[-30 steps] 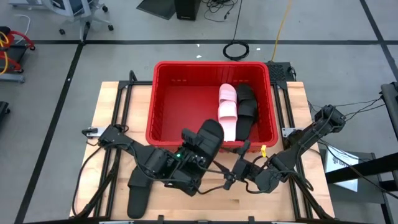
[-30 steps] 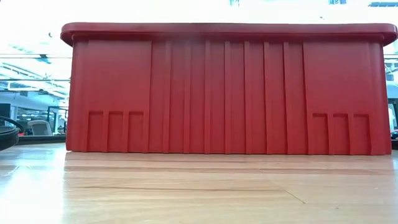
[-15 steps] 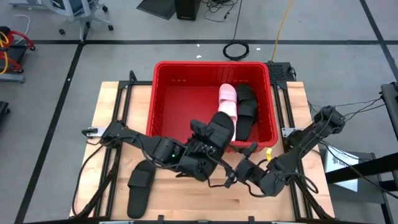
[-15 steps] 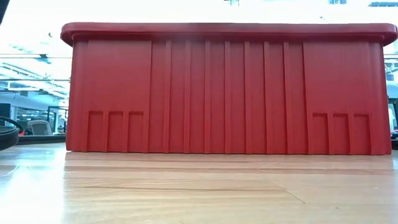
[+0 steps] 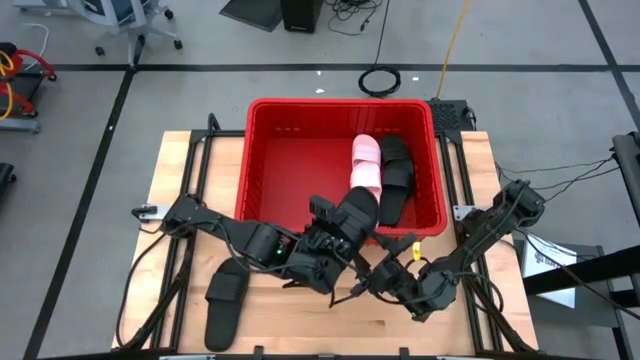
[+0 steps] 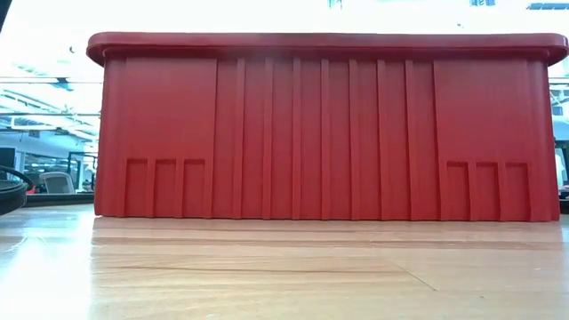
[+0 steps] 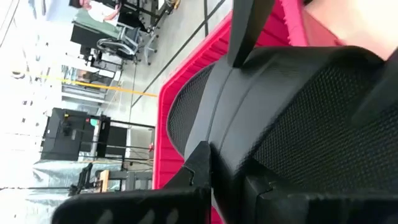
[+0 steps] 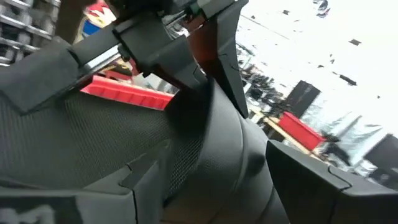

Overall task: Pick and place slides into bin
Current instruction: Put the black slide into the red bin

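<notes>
The red bin [image 5: 250,150] stands at the table's far middle; the low view shows only its near wall [image 6: 329,124]. Inside it lie one pink slide [image 5: 365,165] and one black slide [image 5: 396,175]. My left gripper [image 5: 335,240] is shut on a black slide [image 5: 358,212] above the bin's near rim. My right gripper [image 5: 372,282] is open just near-right of it, its fingers on either side of that slide's near end [image 8: 230,155]. One more black slide lies flat on the table at the near left. My left gripper pinches the black slide between its two fingers, one finger [image 7: 245,31] on one face and the other [image 7: 199,171] on the opposite face. It comes from the table's near left, slanting up. The slide [image 7: 298,124] sticks out beyond the fingers toward the bin, clear of the table. Whether my right gripper touches the slide I cannot tell.
The bin's left half [image 5: 290,170] is bare red floor. Black metal frame rails [image 5: 200,150] run along both sides of the bin. Both arms crowd the table's near middle.
My left gripper has carried the black slide slightly to the right, over the bin's near rim, beside the pink slide. My right gripper has shifted slightly toward the far side, staying close to the slide.
</notes>
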`<act>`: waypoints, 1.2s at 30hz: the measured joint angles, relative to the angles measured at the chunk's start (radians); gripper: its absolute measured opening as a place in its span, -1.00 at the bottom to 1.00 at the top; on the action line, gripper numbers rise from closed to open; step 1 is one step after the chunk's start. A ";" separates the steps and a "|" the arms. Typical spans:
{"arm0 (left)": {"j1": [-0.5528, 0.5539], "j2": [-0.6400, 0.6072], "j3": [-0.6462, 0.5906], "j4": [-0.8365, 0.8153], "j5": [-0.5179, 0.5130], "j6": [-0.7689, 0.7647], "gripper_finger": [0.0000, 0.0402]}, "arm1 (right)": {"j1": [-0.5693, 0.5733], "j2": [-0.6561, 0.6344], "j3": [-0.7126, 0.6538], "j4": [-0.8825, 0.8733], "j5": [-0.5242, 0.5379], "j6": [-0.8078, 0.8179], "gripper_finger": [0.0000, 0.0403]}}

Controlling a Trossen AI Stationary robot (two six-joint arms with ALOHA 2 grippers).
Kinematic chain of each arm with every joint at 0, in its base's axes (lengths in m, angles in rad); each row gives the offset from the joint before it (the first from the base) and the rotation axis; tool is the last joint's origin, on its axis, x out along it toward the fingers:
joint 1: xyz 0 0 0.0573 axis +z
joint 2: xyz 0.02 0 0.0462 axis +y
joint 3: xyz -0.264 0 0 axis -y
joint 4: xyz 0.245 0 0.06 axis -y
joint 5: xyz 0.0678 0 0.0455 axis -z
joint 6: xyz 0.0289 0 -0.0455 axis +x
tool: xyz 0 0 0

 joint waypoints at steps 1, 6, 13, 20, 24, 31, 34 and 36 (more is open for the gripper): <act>-0.006 0.000 0.000 -0.002 0.000 -0.001 -0.88 | 0.000 0.000 0.000 0.000 -0.003 0.000 0.22; -0.025 0.000 0.000 -0.034 -0.041 -0.025 -0.88 | -0.002 0.001 0.000 -0.001 -0.007 -0.003 0.14; -0.027 0.000 0.000 -0.134 -0.048 -0.153 -0.88 | -0.005 0.001 0.000 -0.001 -0.007 -0.003 -0.30; -0.039 0.000 0.000 -0.150 0.001 -0.180 -0.88 | -0.004 -0.001 0.000 -0.002 0.013 -0.022 -0.78; -0.051 0.000 0.000 -0.150 -0.001 -0.175 -0.88 | -0.003 -0.001 0.000 -0.023 0.011 -0.020 -0.96; -0.068 0.000 0.000 -0.147 -0.008 -0.171 -0.88 | -0.003 -0.001 0.000 -0.029 0.003 -0.006 -0.93; -0.073 0.000 0.000 -0.146 -0.009 -0.178 -0.88 | -0.003 -0.001 0.000 -0.029 0.003 -0.005 -0.97; -0.075 0.000 0.000 -0.145 -0.009 -0.179 -0.88 | -0.003 -0.001 0.000 -0.031 0.003 0.000 -0.98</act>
